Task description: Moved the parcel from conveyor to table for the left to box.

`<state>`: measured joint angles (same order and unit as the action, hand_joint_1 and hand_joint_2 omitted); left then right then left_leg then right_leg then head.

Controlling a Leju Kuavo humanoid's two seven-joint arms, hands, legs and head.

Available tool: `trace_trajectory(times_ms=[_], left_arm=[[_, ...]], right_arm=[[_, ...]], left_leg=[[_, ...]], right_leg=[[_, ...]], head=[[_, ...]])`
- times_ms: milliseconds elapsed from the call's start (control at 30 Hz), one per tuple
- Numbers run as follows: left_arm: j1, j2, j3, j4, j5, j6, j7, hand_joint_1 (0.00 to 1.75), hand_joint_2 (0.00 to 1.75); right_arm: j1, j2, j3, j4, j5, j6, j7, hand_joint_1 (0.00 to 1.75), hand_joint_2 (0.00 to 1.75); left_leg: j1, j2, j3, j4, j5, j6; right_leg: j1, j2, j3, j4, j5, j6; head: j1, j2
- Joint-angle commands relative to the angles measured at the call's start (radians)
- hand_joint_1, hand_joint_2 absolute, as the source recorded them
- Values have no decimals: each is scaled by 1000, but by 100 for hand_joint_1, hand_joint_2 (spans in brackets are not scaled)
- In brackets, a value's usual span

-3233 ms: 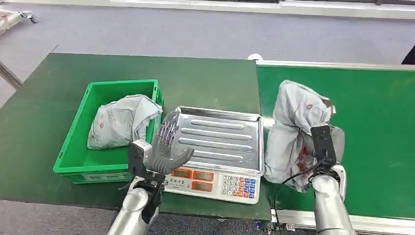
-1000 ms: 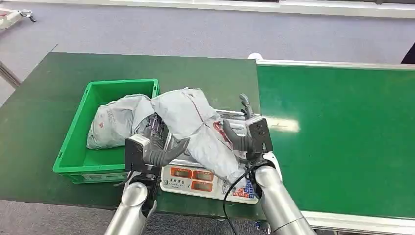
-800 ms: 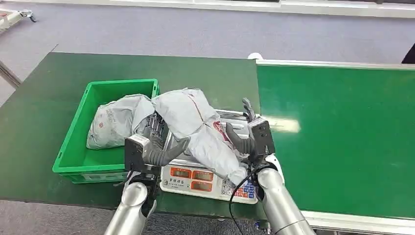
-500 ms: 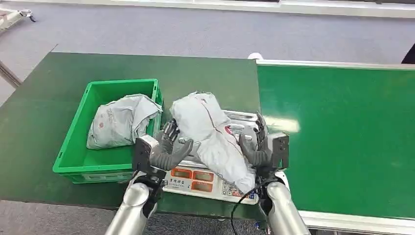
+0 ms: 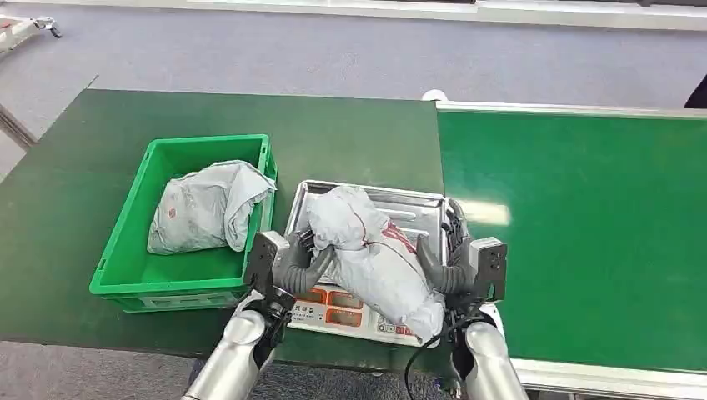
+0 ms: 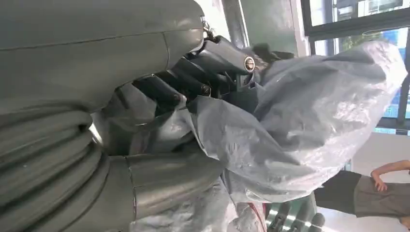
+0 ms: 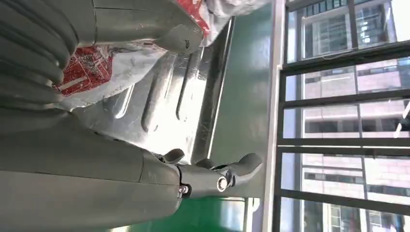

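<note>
A: The parcel (image 5: 373,257) — a crumpled grey plastic bag with red print — lies on the scale's steel tray (image 5: 417,207), lower centre of the head view, slanting from the tray's middle down over the scale's display (image 5: 329,306) and keypad; where are the hands?

B: The left hand (image 5: 296,263) sits at the parcel's left flank; its thick grey thumb curls against the bag, and in the left wrist view the darker fingers (image 6: 183,87) press into the grey plastic, which bunches around them; it grips the parcel.

A: And the right?

B: The right hand (image 5: 454,260) stands at the parcel's right side, thumb against the bag; in the right wrist view the thumb (image 7: 169,36) lies on the red-printed plastic while a finger (image 7: 227,179) stretches out straight over the tray's ribbed metal, off the bag; whether it truly holds the parcel or merely leans on it, I cannot tell.

A: What lies further out?

B: Left of the scale, a green crate (image 5: 133,250) on the dark green table (image 5: 350,133); inside it, a second grey bag (image 5: 204,208), slumped against the crate's right wall; right of the scale, the green conveyor belt (image 5: 584,233) with its pale edge rail fills the right half of the frame; grey floor runs along the top; in the left wrist view a person (image 6: 372,193) shows at the lower right corner.
</note>
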<state>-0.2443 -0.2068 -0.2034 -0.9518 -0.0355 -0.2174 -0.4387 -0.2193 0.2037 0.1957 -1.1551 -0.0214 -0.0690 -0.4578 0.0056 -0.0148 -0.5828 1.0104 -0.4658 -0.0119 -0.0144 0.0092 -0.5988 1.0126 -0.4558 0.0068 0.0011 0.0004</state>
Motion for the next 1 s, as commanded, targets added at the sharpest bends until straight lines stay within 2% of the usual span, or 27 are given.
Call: trace_trajectory(times_ms=[33,267,433,533,667,833,1000], left_arm=[[-36,17,-19,78,-4,-24,14,175,175],[-57,31,-7,83,-8,-58,29,175,175],[-165,83,-5,33,-49,-54,75,175,175],[-235,125,31,-56,6,-115,131,175,175],[-337,171,43,-79,113,-214,189,175,175],[-393,174,-6,-72,200,-213,231,175,175],[-413,173,-29,-65,247,-215,231,175,175]], right_arm=[[-11,-11,-54,8,4,12,5,0,175],[-12,-13,-61,12,7,19,0,0,175],[-6,-9,-64,10,7,20,0,0,175],[8,-6,-70,10,7,22,0,0,175],[25,-6,-87,-9,-1,20,-5,0,175],[80,-14,-105,-116,0,15,28,0,175],[79,-6,-126,-124,7,13,38,0,175]], left_leg=[[1,0,3,-2,1,0],[0,0,1,-1,0,0],[1,-1,-1,0,1,0],[2,-1,-2,1,1,-1],[2,-1,-2,1,2,-1],[1,-3,-2,1,2,-2],[1,0,1,-1,2,-1]], right_leg=[[1,-2,4,-3,0,0],[0,-2,2,-1,0,0],[1,-3,1,-1,0,-1],[2,-3,-1,0,1,-1],[3,-3,-1,0,2,-2],[2,-4,-1,1,1,-2],[2,-3,2,-1,1,-2]], head=[[0,0],[0,0],[0,0],[0,0],[0,0],[0,0],[0,0]])
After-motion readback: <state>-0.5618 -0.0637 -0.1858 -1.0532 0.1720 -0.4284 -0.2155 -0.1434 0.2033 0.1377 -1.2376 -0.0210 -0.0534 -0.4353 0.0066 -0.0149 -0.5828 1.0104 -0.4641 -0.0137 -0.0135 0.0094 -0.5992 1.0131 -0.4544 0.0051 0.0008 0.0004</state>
